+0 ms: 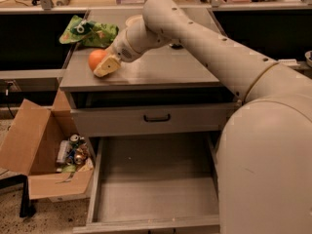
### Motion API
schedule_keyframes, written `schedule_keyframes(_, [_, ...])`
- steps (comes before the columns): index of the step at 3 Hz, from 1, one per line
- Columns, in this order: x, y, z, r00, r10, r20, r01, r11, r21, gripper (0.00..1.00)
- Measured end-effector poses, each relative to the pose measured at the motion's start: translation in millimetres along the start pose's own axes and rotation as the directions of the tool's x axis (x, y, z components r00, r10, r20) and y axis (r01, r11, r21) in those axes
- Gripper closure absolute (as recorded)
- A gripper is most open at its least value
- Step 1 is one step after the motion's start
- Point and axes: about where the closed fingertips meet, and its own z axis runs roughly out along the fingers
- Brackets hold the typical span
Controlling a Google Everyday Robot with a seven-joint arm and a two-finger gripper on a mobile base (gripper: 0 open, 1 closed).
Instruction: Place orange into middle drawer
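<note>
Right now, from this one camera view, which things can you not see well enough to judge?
- Orange, camera view: the gripper on the cabinet top covers its right side, so a grasp cannot be confirmed.
- Middle drawer: the robot's arm hides its right part, and the bottom edge cuts off its front lip.
- Cardboard box: the items inside are too small to name.

No text, label, brand or number can be read

The gripper, upper left of the frame over the tabletop, covers the orange's right side. The arm hides the open drawer's right front corner at lower right.
</note>
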Motion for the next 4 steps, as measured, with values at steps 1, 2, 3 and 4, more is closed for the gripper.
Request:
schedule_keyframes(1, [-0.3, 3.1, -10.8, 1.000, -0.009, 0.012, 0.009, 0.9997, 0.022, 0.62])
schedule_keyframes(2, [-5.2, 11.1, -57.2, 0.998, -0.044, 0.050, 0.040, 0.9961, 0.078, 0.93])
schedule_keyframes(3, [-0.3, 28.2, -95.6, 0.995, -0.078, 0.062, 0.074, 0.9955, 0.059, 1.00])
schedule_keyframes(4, [-0.3, 28.2, -95.6, 0.995, -0.078, 0.062, 0.074, 0.9955, 0.059, 1.00])
